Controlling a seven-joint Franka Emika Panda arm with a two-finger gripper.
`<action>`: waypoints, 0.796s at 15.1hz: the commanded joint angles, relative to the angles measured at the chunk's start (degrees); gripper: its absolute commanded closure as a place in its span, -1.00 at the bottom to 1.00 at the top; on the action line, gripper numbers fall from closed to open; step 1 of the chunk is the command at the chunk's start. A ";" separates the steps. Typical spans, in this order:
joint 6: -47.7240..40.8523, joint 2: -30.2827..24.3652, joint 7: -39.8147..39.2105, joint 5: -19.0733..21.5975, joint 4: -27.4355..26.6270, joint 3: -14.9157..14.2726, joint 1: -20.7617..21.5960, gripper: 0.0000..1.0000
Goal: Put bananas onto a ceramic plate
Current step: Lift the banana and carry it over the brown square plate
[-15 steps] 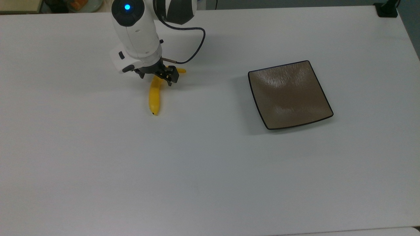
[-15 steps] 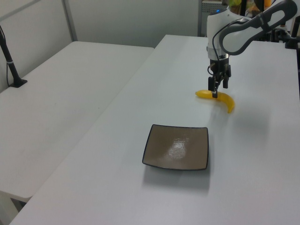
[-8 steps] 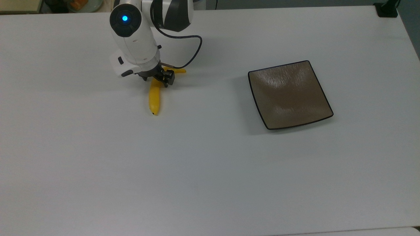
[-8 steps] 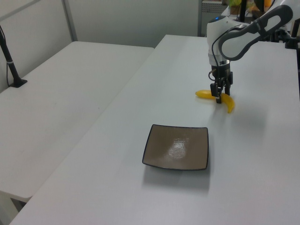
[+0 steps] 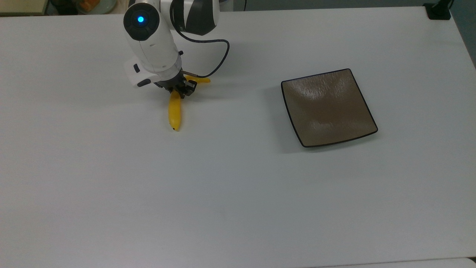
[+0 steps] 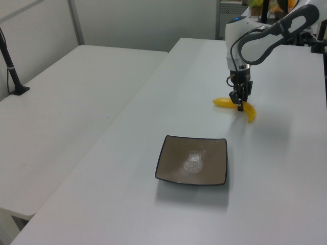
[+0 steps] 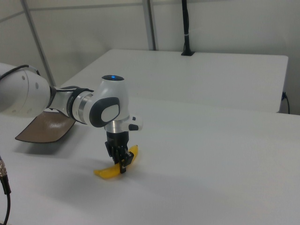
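The gripper (image 5: pixel 181 90) has lowered and narrowed since a second ago. Its fingers now pinch the banana (image 5: pixel 174 111) mid-bend on the table (image 5: pixel 238 193).

A: The top view looks down steeply on the white table (image 5: pixel 238 193) from above its near edge, with the arm (image 5: pixel 156 48) entering from the far side at the top view's upper left

B: The left view stands off one end of the table, raised and angled down its length; the plate (image 6: pixel 192 160) sits nearer that camera and the arm (image 6: pixel 255 38) farther back

A: The right view sits low and close at the opposite end, so the arm (image 7: pixel 70 105) looms large with the plate (image 7: pixel 44 127) behind it

B: All three share the stretch of tabletop between arm and plate (image 5: pixel 328 108)
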 commanded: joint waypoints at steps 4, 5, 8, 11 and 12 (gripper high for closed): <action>0.60 -1.35 0.82 1.12 1.68 0.12 0.51 0.81; 0.07 -1.87 0.82 1.12 2.47 0.21 0.59 0.79; -0.11 -3.10 0.82 1.12 3.70 0.47 0.59 0.77; -4.30 -3.55 0.91 2.08 5.38 1.09 0.86 0.77; -6.07 -3.55 1.17 2.87 6.25 1.70 1.29 0.77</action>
